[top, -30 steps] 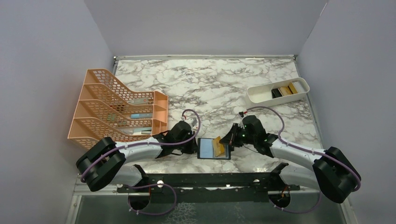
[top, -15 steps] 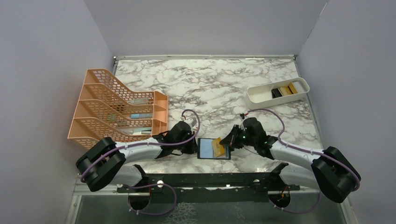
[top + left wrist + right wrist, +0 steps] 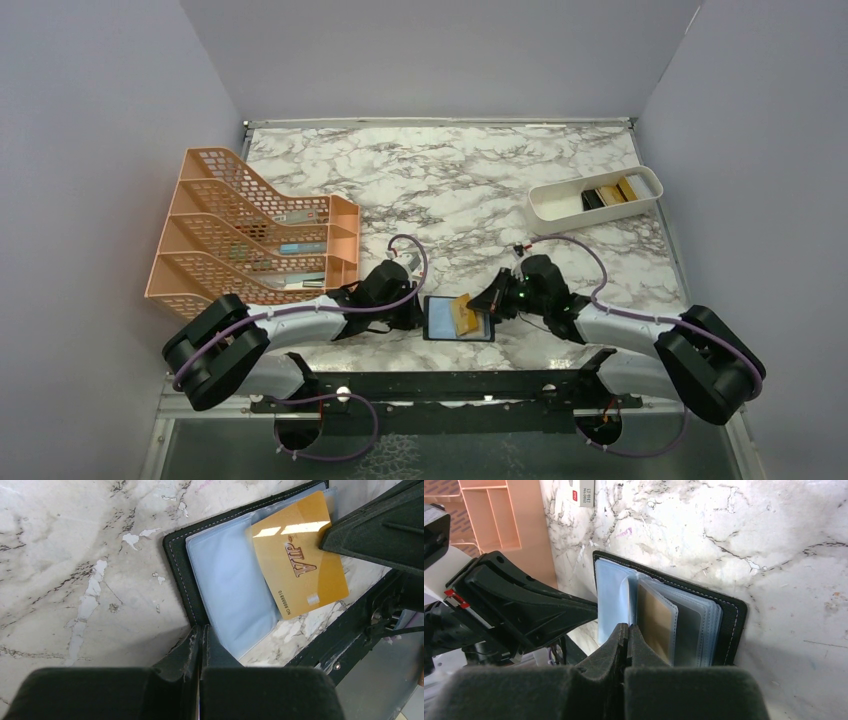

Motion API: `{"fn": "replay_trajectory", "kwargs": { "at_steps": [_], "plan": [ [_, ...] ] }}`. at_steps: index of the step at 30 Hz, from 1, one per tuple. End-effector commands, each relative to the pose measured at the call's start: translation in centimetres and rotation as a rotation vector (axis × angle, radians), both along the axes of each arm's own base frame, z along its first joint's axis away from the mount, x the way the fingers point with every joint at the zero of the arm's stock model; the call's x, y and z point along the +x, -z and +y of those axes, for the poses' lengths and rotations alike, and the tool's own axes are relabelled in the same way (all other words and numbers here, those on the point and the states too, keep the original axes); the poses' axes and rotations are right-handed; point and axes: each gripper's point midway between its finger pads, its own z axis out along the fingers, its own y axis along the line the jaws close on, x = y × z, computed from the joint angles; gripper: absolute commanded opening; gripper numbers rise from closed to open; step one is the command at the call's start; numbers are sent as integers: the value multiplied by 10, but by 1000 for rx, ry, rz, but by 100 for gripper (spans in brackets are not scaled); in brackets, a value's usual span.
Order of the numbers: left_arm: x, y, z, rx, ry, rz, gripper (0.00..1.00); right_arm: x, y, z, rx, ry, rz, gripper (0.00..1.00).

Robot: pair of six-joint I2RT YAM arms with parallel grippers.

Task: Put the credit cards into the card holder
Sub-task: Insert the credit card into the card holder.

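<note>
Top external, left hand (image 3: 417, 318) clamps card holder (image 3: 439, 323), right hand (image 3: 487, 306) clamps gold card (image 3: 463, 316), orange rack (image 3: 250, 235) beside.

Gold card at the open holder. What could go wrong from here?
1. The gold card lies skewed across the sleeves, part overhanging the card holder; it may jam or miss the pocket.
2. The left gripper meets only one edge of the holder, so a push from the right gripper could slide it.
</note>
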Motion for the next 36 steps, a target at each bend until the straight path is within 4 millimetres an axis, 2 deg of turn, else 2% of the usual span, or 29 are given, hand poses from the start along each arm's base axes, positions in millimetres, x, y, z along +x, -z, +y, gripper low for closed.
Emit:
{"fn": "replay_trajectory", "kwargs": {
  "at_steps": [1, 10, 14, 17, 20, 23, 28, 36],
  "plan": [
    [-13, 8, 4, -1, 23, 40, 0, -1, -7, 7, 61, -9, -23, 1],
    [-15, 5, 2, -25, 24, 46, 0, 0, -5, 12, 81, -10, -29, 2],
    [-19, 7, 2, -35, 24, 58, 0, -3, 0, 10, 57, 4, -25, 10],
    [-21, 8, 1, -37, 26, 61, 0, -6, 4, 7, 38, 3, -17, 19],
    [-21, 9, 2, -37, 26, 64, 0, -9, 9, 1, 11, 16, -5, 22],
    [-22, 8, 1, -42, 27, 64, 0, -12, 14, -3, -4, 17, 4, 18],
    [-23, 7, 0, -47, 28, 65, 0, -11, 12, -1, 3, 16, 1, 2],
    [-28, 10, 2, -56, 21, 77, 0, -6, 5, 4, 64, 41, -16, 1]
  ]
}}
